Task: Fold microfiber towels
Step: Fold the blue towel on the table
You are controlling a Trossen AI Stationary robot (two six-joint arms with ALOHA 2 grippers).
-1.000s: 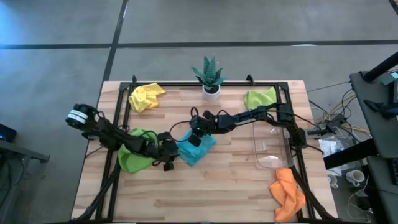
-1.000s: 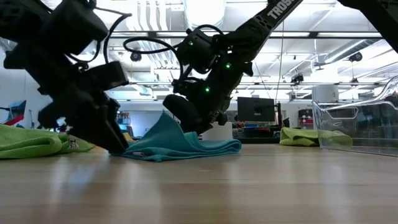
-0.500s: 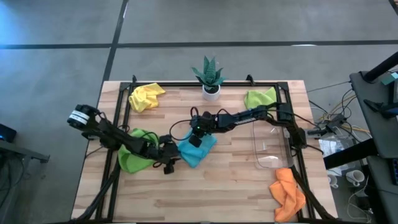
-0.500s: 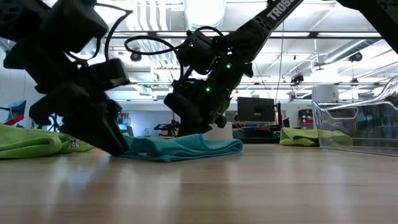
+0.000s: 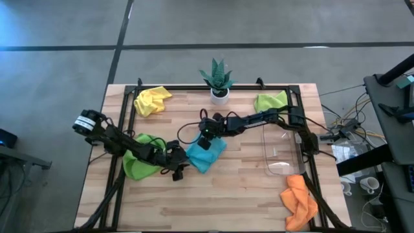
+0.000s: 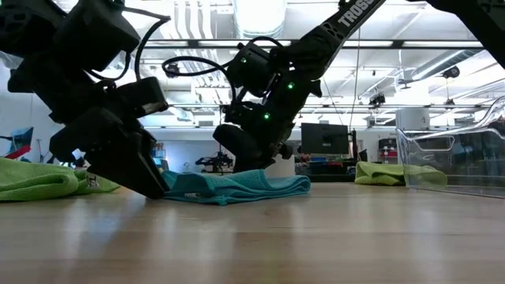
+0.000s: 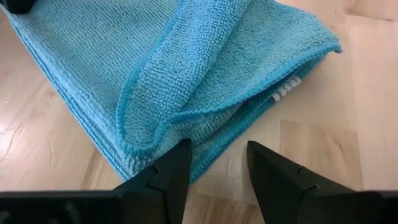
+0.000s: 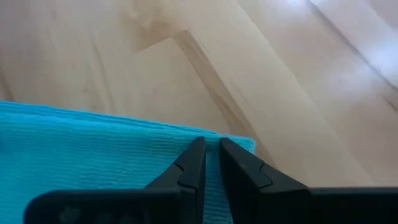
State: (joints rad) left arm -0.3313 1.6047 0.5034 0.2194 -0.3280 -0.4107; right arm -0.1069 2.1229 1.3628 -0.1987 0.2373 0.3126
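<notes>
From above, the light blue towel lies mid-table as a flatter, more compact fold than a second ago, when 1 edge stood lifted; the fold looks laid down, with squaring up left to do. The left gripper sits at its near-left corner, the right gripper on its far edge. A lime green towel lies bunched under the left arm.

At table level, the raised peak has dropped and the blue towel is a low, soft, rumpled layer on the wood.

In the left wrist view, its fingers stand partly apart, holding nothing, 1 tip at the looped, nubby hem with a small white tag.

In the right wrist view, its fingers are nearly closed over the towel's thin edge; whether they pinch it I cannot tell.
</notes>
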